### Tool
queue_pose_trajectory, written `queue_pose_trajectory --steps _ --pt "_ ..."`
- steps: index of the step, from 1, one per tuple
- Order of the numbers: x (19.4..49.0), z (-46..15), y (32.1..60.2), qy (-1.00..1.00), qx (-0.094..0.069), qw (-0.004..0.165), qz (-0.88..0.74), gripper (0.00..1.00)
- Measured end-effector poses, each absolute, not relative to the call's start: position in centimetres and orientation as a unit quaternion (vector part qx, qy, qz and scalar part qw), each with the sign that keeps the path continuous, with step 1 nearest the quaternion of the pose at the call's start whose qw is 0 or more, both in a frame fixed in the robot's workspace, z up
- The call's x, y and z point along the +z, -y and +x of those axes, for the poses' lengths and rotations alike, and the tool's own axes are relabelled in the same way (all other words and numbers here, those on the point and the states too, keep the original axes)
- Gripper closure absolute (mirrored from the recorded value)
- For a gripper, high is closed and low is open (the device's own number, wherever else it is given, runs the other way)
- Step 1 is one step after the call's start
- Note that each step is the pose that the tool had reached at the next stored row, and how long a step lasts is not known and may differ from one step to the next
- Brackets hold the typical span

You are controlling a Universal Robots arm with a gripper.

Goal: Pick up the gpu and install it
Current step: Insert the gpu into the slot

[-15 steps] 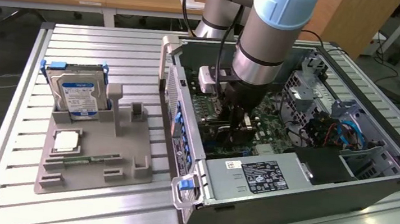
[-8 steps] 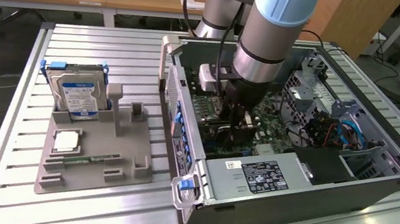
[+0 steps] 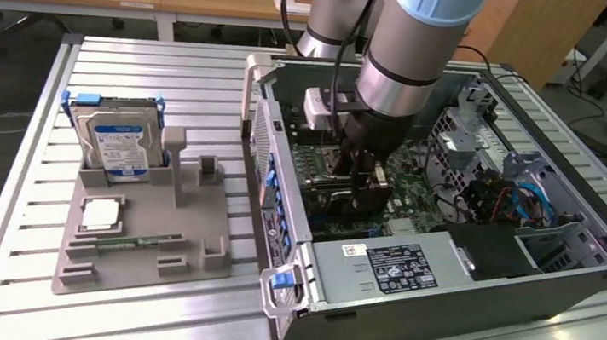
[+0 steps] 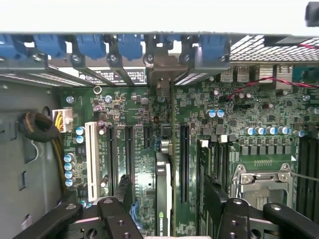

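Observation:
The gpu (image 4: 163, 199) stands on edge on the green motherboard (image 4: 259, 114), seen from above as a thin dark card. Its silver end bracket (image 4: 159, 79) lies against the case's rear slot wall. My gripper (image 4: 167, 186) straddles the card, open. One black finger (image 4: 124, 186) and the other finger (image 4: 212, 191) each stand apart from the card, with bare board showing in both gaps. In the exterior view the gripper (image 3: 357, 180) reaches down into the open computer case (image 3: 521, 272), over the motherboard.
A grey fixture (image 3: 140, 246) at the exterior view's left carries a silver hard drive (image 3: 114, 144) with a blue label and a narrow green memory stick (image 3: 135, 243). Blue slot clips (image 4: 119, 47) line the case's rear wall. The power supply (image 3: 395, 266) and cables (image 3: 529, 200) crowd the case.

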State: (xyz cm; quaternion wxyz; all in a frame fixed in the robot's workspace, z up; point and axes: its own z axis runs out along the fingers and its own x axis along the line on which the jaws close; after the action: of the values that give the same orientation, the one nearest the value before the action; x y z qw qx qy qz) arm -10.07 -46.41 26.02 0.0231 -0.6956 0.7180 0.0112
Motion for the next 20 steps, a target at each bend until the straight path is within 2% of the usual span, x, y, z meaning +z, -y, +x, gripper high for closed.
queue_pose_trajectory --steps 20 --pt "30.0 -10.1 46.4 -0.718 0.011 0.023 -0.696 0.3"
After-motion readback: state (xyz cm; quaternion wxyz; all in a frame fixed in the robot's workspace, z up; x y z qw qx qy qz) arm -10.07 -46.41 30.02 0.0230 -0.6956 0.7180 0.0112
